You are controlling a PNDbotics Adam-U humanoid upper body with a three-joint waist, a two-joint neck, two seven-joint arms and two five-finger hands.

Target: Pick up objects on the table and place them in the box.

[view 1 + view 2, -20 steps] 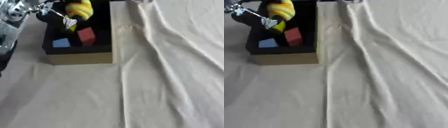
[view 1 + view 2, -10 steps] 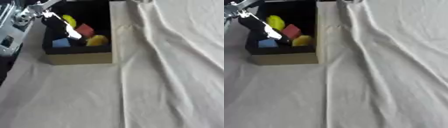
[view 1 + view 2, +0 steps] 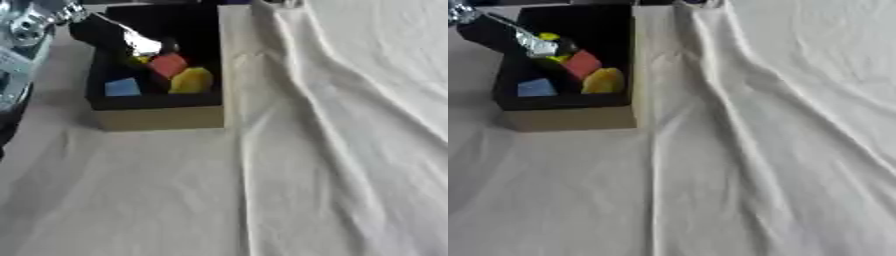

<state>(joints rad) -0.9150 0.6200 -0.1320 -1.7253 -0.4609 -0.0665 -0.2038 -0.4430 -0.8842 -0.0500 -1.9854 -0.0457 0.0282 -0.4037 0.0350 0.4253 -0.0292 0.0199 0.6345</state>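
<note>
A tan box (image 3: pixel 157 118) with a black inside stands at the upper left. In it lie a blue block (image 3: pixel 122 87), a red block (image 3: pixel 168 65) and a yellow object (image 3: pixel 192 80). A second small yellow piece (image 3: pixel 550 36) shows behind the red block. My left hand (image 3: pixel 112 34) reaches in from the upper left and hovers over the box's back half. Its fingers (image 3: pixel 145 46) are stretched out above the red block and hold nothing. The right hand shows in neither view.
A wrinkled white cloth (image 3: pixel 341 130) covers the whole table, with long folds running down the right side. My left arm's silver parts (image 3: pixel 19 35) fill the upper left edge beside the box.
A second ago my left hand held the yellow object above the box. It let go, and the yellow object now lies in the box beside the red block; the hand stays open above.
</note>
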